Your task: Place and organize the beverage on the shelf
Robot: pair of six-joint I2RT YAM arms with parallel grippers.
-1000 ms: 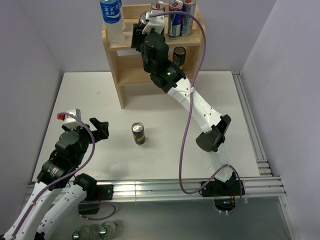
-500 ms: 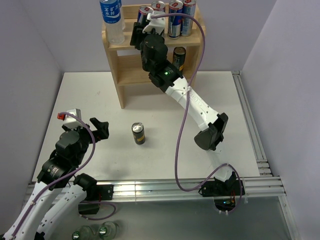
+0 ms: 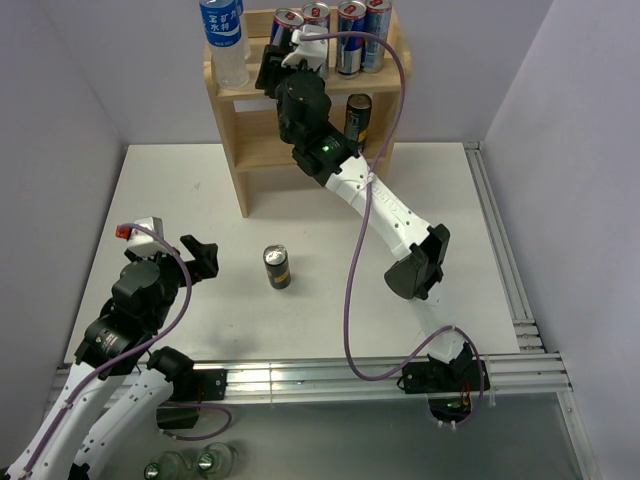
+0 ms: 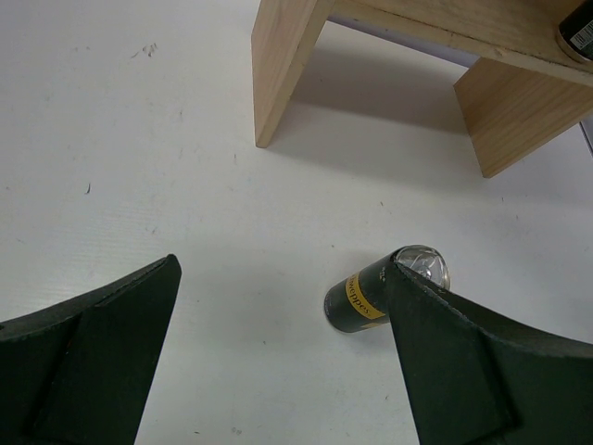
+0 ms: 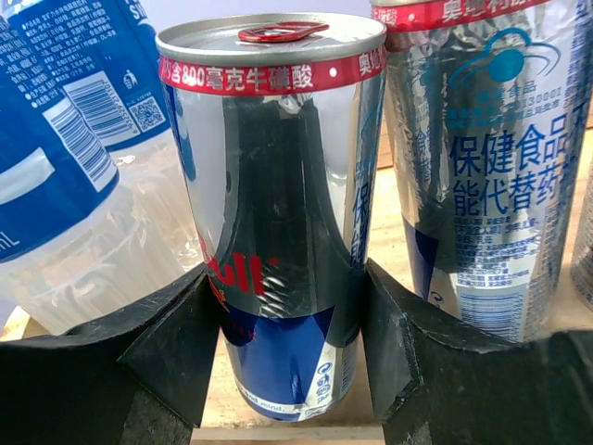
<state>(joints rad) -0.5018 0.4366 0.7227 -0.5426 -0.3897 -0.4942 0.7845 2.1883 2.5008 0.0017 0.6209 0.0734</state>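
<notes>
Right gripper (image 5: 287, 320) clamped can (image 5: 273, 185) on shelf (image 3: 225, 110) top, 3 o'clock of bottle (image 3: 225, 40). Dark can (image 3: 277, 267), 6 o'clock of shelf, was unshelved; left gripper (image 4: 278, 320) stood open.

White table (image 3: 180, 190); aluminium rails (image 3: 300, 378) along near edge.

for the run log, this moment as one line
right fingers: shut on silver-and-blue drink can at top tier of light wooden shelf | left fingers: open, empty | dark metal can: upright on white table
</notes>
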